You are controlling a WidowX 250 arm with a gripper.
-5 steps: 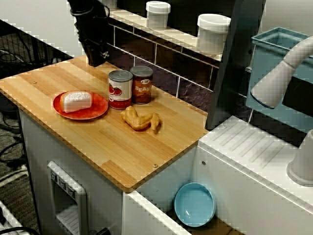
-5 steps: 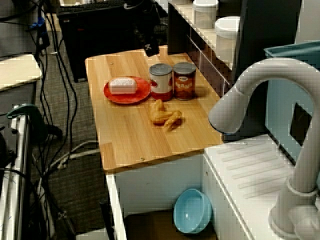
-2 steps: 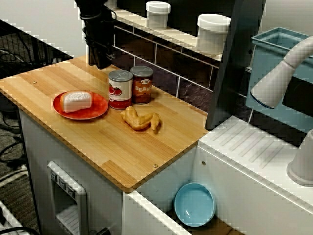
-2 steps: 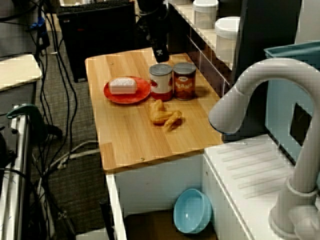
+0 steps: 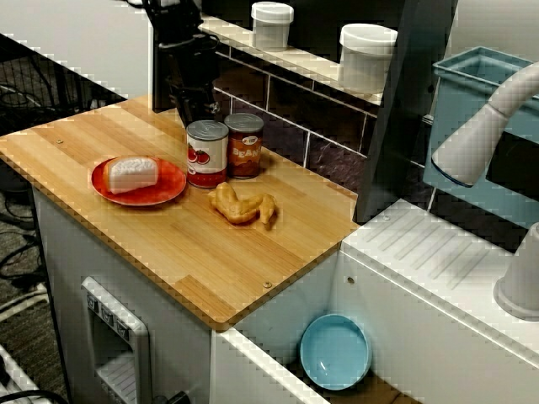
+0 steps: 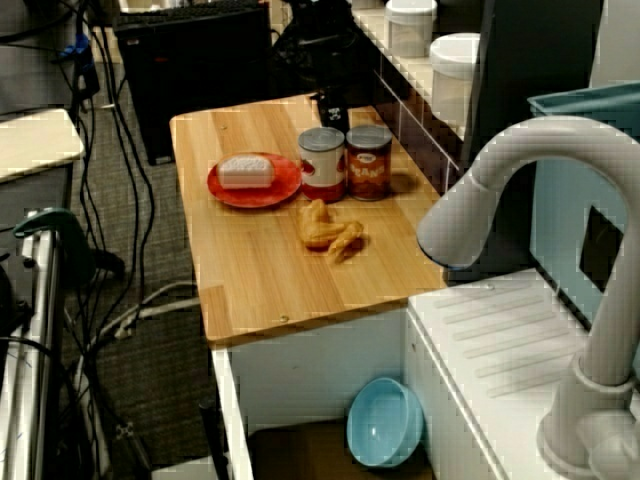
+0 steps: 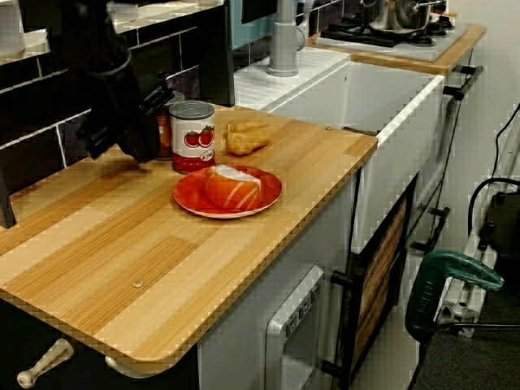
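My gripper (image 5: 196,108) hangs low over the wooden counter (image 5: 168,244), just behind the tomato can (image 5: 207,153), fingertips well below its top. In the low side view it sits close beside that can, but I can't tell if they touch. My fingers are black against dark tiles, so I can't tell if they're open or closed, and I see nothing held. The 2nd can (image 5: 244,145) stands upright right beside the 1st, nearer the tiled wall. A red plate (image 5: 173,183) w/ a white-and-orange food piece (image 5: 132,173) lies near the tomato can. A golden fried piece (image 5: 242,204) lies just in front of the 2 cans. A blue bowl (image 5: 335,350) sits below the counter's end.
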